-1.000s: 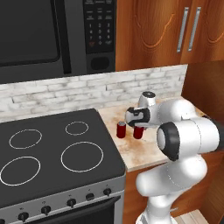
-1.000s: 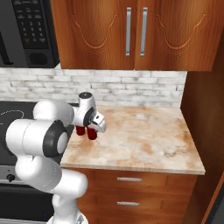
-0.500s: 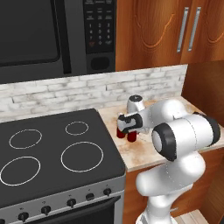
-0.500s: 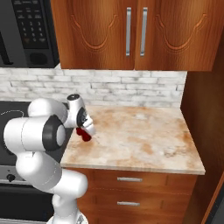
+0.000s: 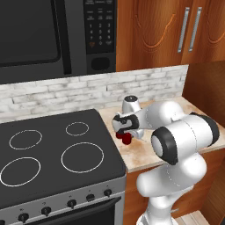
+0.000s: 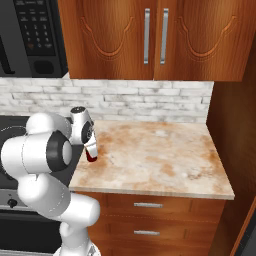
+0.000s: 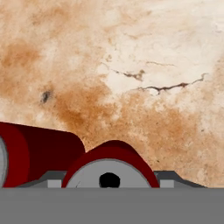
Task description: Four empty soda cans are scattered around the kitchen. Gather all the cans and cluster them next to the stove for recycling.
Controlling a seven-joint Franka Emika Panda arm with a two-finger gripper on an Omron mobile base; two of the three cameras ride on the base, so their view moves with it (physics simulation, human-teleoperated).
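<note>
My gripper [image 5: 124,132] hangs low over the marble counter, just right of the stove [image 5: 52,149], a black cooktop with white rings. It is shut on a red soda can [image 7: 109,158], whose silvery top shows between the fingertips in the hand view. A second red soda can [image 7: 39,151] stands close beside the held one. In the left base view the two cans show as a dark red patch [image 5: 126,138] under the hand. From the right base camera one red can [image 6: 91,156] peeks out below the gripper [image 6: 90,149], near the counter's left end.
The marble counter [image 6: 160,155] stretches right to a wooden side wall. A black microwave [image 5: 52,35] hangs above the stove, and wooden cabinets [image 6: 150,40] above the counter. A brick backsplash [image 6: 150,102] runs behind.
My gripper has swung left along the counter toward the stove with the red can in it, and now sits right beside the other red can.
</note>
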